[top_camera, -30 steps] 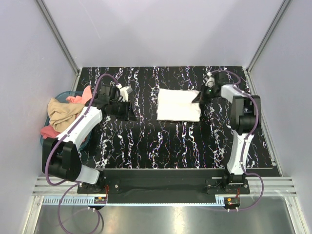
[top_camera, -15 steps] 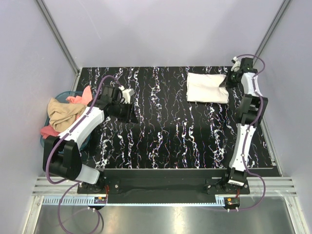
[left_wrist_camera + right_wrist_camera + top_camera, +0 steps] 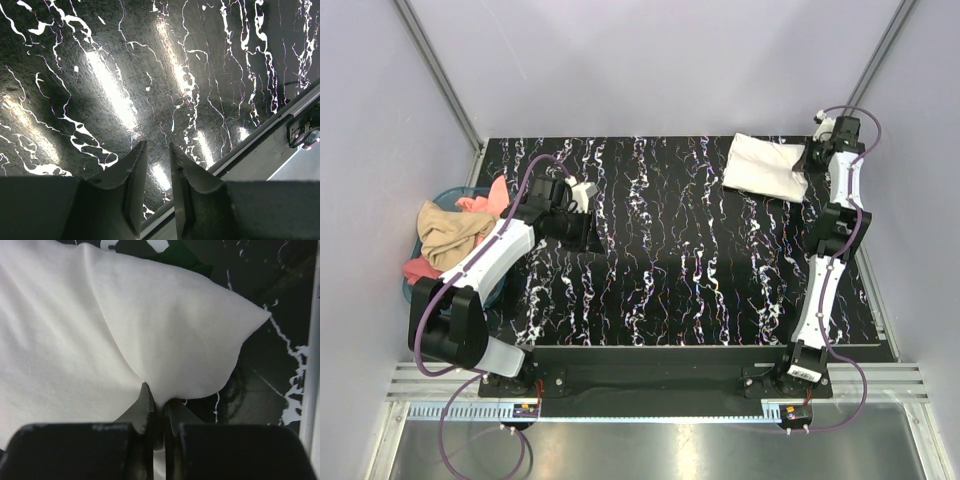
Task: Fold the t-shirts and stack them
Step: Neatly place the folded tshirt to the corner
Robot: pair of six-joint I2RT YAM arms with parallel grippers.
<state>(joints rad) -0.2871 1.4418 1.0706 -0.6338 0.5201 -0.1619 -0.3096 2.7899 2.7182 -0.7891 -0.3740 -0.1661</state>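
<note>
lying at the far left, just off the surface (image 3: 670, 270), a blue basket (image 3: 448, 194) holds a tan cloth (image 3: 450, 232) and a pink cloth (image 3: 480, 203). beside it the left arm (image 3: 490, 260) reaches over the left part of the black, white-veined surface. the left pincer (image 3: 157, 146) hangs over bare surface, its jaws a narrow gap apart with nothing between them.

well to the right, near the far right corner, the folded white shirt (image 3: 765, 167) lies on the surface, turned a little askew to the edge. the right arm (image 3: 830, 250) stretches along the right side. the right pincer (image 3: 156, 399) is closed tight on the shirt's right edge, and a crease in the cloth runs from the fingertips. a sliver of green cloth (image 3: 182, 255) shows past the white shirt's far edge in the right wrist view; how much of it lies beneath cannot be told.
</note>
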